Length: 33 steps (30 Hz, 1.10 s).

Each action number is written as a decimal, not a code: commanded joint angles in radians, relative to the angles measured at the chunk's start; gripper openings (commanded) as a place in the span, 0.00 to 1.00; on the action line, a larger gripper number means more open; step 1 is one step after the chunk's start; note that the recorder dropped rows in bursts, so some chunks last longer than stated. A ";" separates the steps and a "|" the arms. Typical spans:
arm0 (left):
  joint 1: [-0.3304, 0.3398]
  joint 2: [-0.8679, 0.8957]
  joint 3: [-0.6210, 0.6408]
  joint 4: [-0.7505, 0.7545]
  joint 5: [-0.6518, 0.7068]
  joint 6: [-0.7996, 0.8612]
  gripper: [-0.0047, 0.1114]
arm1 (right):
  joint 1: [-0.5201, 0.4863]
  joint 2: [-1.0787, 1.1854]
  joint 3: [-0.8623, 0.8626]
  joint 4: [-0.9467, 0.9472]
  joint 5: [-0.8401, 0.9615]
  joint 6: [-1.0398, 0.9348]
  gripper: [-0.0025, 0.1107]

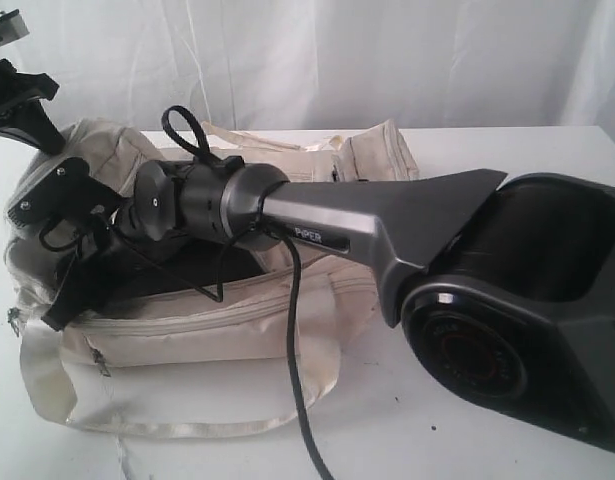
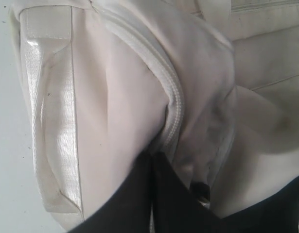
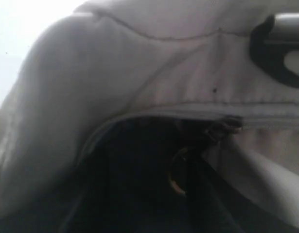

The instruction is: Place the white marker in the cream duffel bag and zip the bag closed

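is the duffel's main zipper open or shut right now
Open, at least partly: the cream duffel bag shows a dark gap beyond its zipper slider.

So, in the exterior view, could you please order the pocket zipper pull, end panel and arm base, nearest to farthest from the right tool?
From the right tool, over the cream duffel bag's left end:
1. pocket zipper pull, just below it.
2. end panel, bag's far right end.
3. arm base, far right of the view.
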 commanded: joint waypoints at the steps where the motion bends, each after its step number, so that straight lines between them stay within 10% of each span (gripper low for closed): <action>1: 0.000 0.003 0.001 -0.013 0.092 -0.009 0.04 | 0.001 0.010 -0.003 0.000 -0.003 0.005 0.44; 12: 0.000 0.003 0.001 -0.030 0.092 -0.009 0.04 | -0.029 0.059 -0.003 -0.014 -0.056 0.128 0.43; 24: 0.000 0.003 0.001 -0.059 0.092 -0.005 0.04 | -0.039 0.050 -0.003 -0.014 -0.095 0.140 0.04; 33: 0.000 0.003 0.001 -0.059 0.092 -0.005 0.04 | -0.041 -0.012 -0.003 -0.014 -0.027 0.144 0.02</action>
